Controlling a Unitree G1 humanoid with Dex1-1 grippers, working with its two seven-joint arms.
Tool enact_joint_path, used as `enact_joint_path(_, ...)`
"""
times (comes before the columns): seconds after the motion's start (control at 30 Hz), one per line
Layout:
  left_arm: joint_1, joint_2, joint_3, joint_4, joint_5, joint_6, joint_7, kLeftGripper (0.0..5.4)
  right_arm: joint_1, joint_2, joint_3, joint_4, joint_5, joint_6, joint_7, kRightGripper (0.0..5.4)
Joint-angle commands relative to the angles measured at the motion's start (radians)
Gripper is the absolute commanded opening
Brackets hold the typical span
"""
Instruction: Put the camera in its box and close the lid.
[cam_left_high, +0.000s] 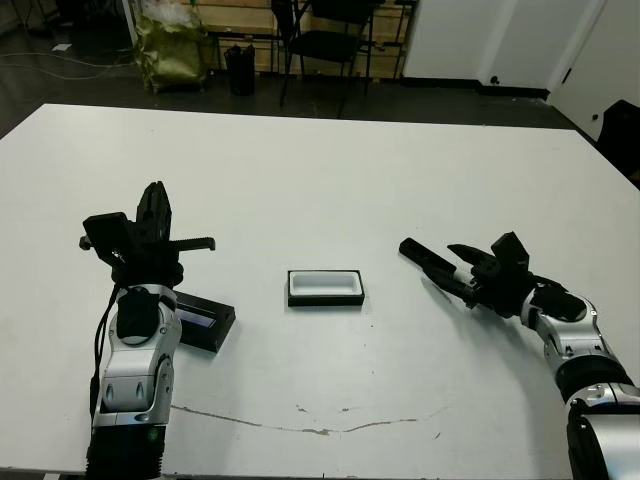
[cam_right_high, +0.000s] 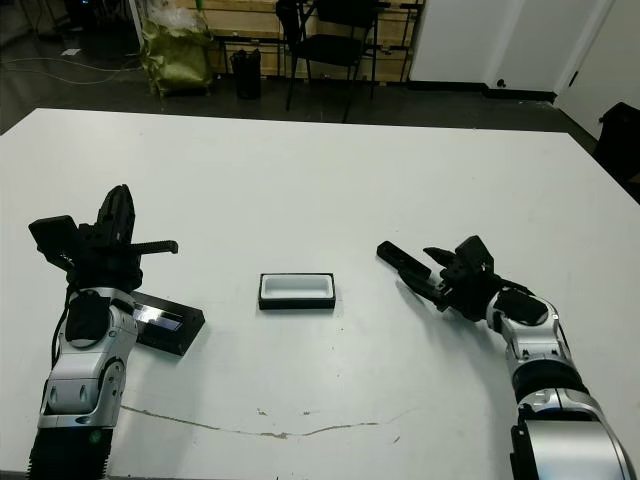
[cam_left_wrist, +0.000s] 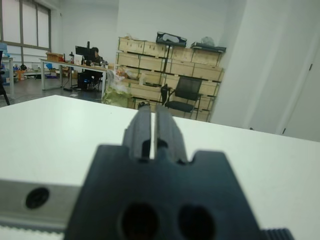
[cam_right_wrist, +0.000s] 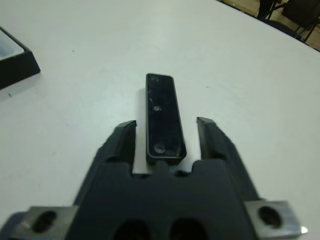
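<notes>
a broad white rectangular counter (cam_left_high: 300, 160) carries everything, and a thin dark crack-like line runs along its near edge. beyond its far edge are a black chair (cam_left_high: 335, 40) and a yellow-green bag (cam_left_high: 172, 48) on the floor.

the flat black rectangular lid with a pale stripe (cam_left_high: 205, 321) lies on the counter at near left, partly hidden under the left arm. the left claw (cam_left_high: 153, 207) is raised above the counter just beyond the lid, its two black fingers pressed together with only a thin slit between them, holding nothing.

the small shallow black box with white lining (cam_left_high: 325, 287) sits open near the middle of the counter, well apart from both claws and from the lid.

at the right, the slim black bar-shaped camera (cam_right_wrist: 162, 115) lies flat on the counter, pointing past the far side of the box. the right claw (cam_right_wrist: 166, 135) is spread open, a finger on either side of the camera's near end with a gap visible on each side.
</notes>
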Motion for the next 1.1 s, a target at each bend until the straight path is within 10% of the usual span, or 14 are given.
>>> enact_joint_path(0.03, 0.008, -0.007, 0.003, 0.008, -0.002, 0.026, 0.007, 0.0, -0.028, 0.006, 0.012, 0.045, -0.026, -0.022, -0.001, 1.9)
enact_joint_path(0.2, 0.009, -0.009, -0.001, 0.003, 0.006, 0.025, 0.012, 0.0, -0.065, 0.005, 0.055, 0.128, -0.097, -0.014, -0.028, 2.15)
enact_joint_path(0.5, 0.009, -0.014, -0.001, -0.012, 0.007, 0.043, 0.022, 0.0, -0.099, 0.011, 0.114, 0.217, -0.181, 0.025, -0.107, 0.74)
enact_joint_path(1.1, 0.002, -0.01, -0.002, -0.019, 0.01, 0.058, 0.021, 0.0, -0.097, 0.001, 0.154, 0.244, -0.229, 0.002, -0.226, 0.68)
